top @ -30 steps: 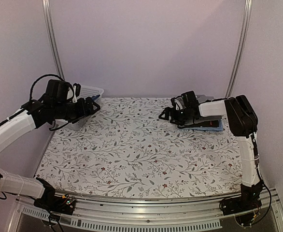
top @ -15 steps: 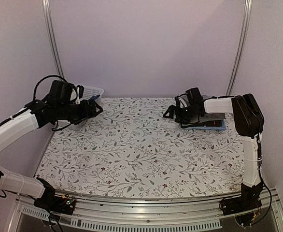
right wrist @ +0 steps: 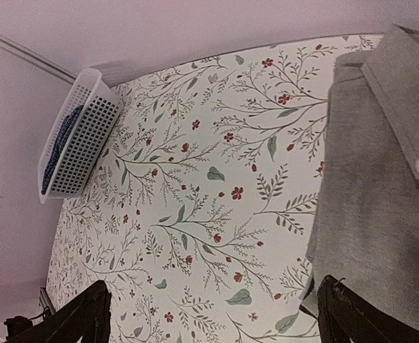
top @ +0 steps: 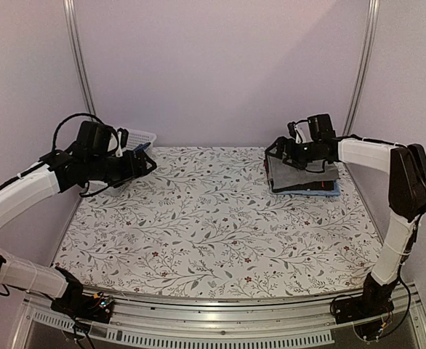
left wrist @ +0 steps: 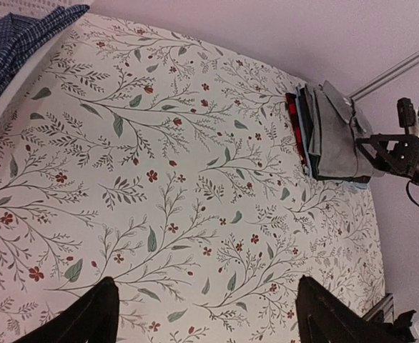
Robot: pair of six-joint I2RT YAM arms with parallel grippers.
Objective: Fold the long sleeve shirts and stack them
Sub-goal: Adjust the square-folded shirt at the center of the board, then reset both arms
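Table (top: 213, 225): floral-patterned surface. Folded shirts (top: 305, 178): stacked at far right, grey shirt (right wrist: 381, 179) uppermost. Basket (top: 138, 137): far left. Left gripper (top: 147, 162): fingers apart, empty, near basket. Right gripper (top: 275, 150): fingers apart, empty, over stack edge.

Pale lilac walls (top: 220, 73), 2 metal corner posts (top: 78, 73), leafy floral-print tabletop (top: 198, 233), aluminium front rail (top: 220, 310)

The white left arm with black joints reaches from the near left up to the far left, and its black two-finger left gripper (top: 145, 163) points right with jaws spread wide, holding nothing. The matching right arm rises at the near right and extends leftward at the far right. The right gripper (top: 277, 153) also stands wide apart and empty.
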